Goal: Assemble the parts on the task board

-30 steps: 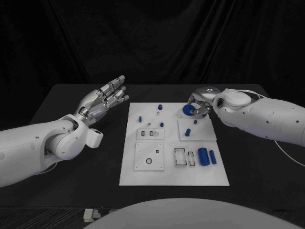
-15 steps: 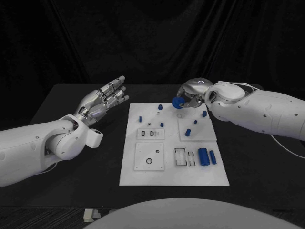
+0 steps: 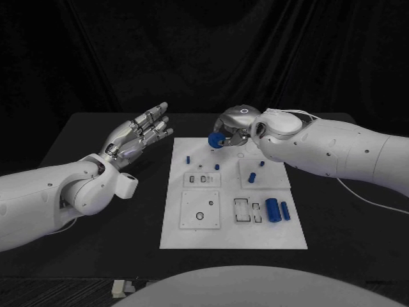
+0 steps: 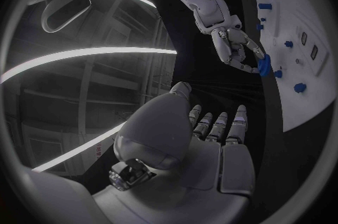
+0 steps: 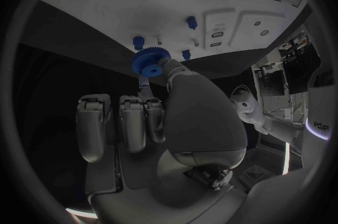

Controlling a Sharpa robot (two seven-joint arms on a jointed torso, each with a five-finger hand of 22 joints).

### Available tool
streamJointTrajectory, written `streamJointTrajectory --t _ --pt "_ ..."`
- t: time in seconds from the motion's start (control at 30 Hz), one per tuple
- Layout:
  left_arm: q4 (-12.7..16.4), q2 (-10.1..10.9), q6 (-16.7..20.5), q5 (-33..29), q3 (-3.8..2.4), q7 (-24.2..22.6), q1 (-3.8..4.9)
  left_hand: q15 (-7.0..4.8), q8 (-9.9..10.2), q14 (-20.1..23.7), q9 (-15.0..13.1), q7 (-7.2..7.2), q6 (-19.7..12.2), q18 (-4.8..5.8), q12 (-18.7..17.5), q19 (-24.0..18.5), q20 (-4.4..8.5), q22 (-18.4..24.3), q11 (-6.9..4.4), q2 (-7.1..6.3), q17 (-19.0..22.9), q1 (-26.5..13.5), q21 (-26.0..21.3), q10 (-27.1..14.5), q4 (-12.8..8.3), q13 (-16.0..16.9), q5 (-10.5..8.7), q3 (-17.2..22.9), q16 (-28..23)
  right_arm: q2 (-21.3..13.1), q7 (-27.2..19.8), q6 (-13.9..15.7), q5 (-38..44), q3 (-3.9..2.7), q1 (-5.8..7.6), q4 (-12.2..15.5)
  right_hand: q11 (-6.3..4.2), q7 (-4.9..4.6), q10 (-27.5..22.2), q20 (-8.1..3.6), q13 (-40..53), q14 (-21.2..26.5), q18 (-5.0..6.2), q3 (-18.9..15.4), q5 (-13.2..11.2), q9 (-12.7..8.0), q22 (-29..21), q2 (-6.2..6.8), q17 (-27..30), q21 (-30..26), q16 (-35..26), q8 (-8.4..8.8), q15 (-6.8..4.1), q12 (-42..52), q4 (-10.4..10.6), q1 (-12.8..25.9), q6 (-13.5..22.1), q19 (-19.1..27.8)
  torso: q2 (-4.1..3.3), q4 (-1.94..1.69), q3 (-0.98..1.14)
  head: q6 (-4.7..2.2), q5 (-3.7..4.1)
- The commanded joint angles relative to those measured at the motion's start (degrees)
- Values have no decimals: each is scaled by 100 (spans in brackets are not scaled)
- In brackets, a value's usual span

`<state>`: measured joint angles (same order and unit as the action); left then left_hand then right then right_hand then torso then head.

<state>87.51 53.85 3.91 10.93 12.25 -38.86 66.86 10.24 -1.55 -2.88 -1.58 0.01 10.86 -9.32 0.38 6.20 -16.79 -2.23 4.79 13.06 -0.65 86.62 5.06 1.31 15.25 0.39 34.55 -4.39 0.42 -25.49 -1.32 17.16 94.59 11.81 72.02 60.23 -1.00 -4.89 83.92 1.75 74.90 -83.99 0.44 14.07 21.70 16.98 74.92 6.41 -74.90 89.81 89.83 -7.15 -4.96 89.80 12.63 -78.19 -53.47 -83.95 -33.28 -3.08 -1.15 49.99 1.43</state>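
Observation:
My right hand (image 3: 234, 128) hangs over the far edge of the white task board (image 3: 232, 225) and pinches a blue toothed gear (image 3: 218, 141) between thumb and a finger. In the right wrist view the gear (image 5: 149, 61) sits at the fingertips, close to small blue pegs (image 5: 191, 22) standing on the board. My left hand (image 3: 138, 134) floats open to the left of the board, fingers spread and pointing forward, holding nothing. The left wrist view shows the right hand (image 4: 232, 46) with the gear (image 4: 265, 67) above the board's far end.
Two blue cylinders (image 3: 277, 210) lie at the board's right side beside rectangular slots (image 3: 243, 210). Several small blue pegs (image 3: 252, 177) stand on the board's middle and far parts. A round recess (image 3: 199, 217) marks the near left plate. Black table (image 3: 352, 224) surrounds the board.
My right hand has carried the blue gear leftward along the board's far edge, from the far right corner towards the far middle. The left hand has stayed still.

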Motion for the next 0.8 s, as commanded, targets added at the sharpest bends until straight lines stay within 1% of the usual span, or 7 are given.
streamJointTrajectory --t 0.03,0.13,0.3,0.37,0.47,0.63,0.8 --pt "6 -14 -82 -5 -6 -120 -11 42 -29 -13 -9 -2 25 23 -5 30 1 6 31 -33 -9 -25 34 -6 0 -5 15 22 36 107 -68 -147 40 -4 -33 -108 -14 122 608 -31 1510 -601 -44 11 3 281 1508 -39 -1510 19 17 -105 -11 20 -2 33 -156 -605 -7 -3 3 1 6" --pt "4 -18 -87 -5 -6 -119 -13 42 -29 -13 -9 -2 25 23 -5 30 1 6 31 -33 -9 -25 34 -6 0 -5 15 22 36 224 -84 -254 40 -4 -76 -208 -12 119 608 -28 1510 -601 -44 12 -17 282 1508 -44 -1510 19 17 -90 -7 20 -1 40 -135 -605 -4 6 2 1 1" --pt "6 -19 -93 -5 -6 -116 -14 42 -29 -13 -9 -2 25 23 -5 30 1 6 31 -33 -9 -25 34 -6 0 -5 15 22 36 371 -108 -423 40 -5 -167 -354 -9 114 608 -24 1510 -601 -44 16 -43 282 1508 -50 -1510 19 17 -69 -1 20 -5 43 -106 -605 -7 2 4 1 -6" --pt "7 -18 -93 -5 -6 -116 -15 42 -29 -13 -9 -2 25 23 -5 30 1 6 31 -33 -9 -25 34 -6 0 -5 15 22 36 409 -112 -476 40 -5 -198 -397 -8 113 608 -23 1510 -601 -44 18 -50 282 1508 -51 -1510 19 17 -63 0 20 -8 42 -98 -605 -6 -3 4 1 0" --pt "6 -19 -97 -5 -6 -114 -15 44 -29 -15 -9 0 27 23 -4 31 1 6 33 -33 -10 -25 34 -5 -1 -5 16 23 36 444 -112 -533 40 -5 -229 -444 -7 111 608 -22 1510 -601 -44 19 -55 282 1508 -51 -1510 19 17 -58 2 20 -11 41 -91 -605 -4 -2 3 1 6" --pt "1 -26 -106 -5 -6 -108 -16 49 -30 -20 -9 6 33 24 -4 32 1 6 40 -34 -11 -23 35 -3 -5 -4 18 27 38 475 -101 -600 40 -5 -260 -507 -4 105 608 -18 1510 -601 -44 21 -81 281 1508 -53 -1510 19 17 -39 8 20 -16 45 -66 -605 -4 1 2 1 19" --pt "-2 -32 -117 -5 -6 -102 -18 49 -30 -20 -9 6 33 24 -4 32 1 6 40 -34 -11 -23 35 -3 -5 -4 18 27 38 482 -80 -625 40 -5 -271 -543 0 100 608 -15 1510 -601 -44 21 -96 280 1508 -55 -1510 19 17 -28 12 20 -16 50 -54 -605 -5 6 4 1 14"
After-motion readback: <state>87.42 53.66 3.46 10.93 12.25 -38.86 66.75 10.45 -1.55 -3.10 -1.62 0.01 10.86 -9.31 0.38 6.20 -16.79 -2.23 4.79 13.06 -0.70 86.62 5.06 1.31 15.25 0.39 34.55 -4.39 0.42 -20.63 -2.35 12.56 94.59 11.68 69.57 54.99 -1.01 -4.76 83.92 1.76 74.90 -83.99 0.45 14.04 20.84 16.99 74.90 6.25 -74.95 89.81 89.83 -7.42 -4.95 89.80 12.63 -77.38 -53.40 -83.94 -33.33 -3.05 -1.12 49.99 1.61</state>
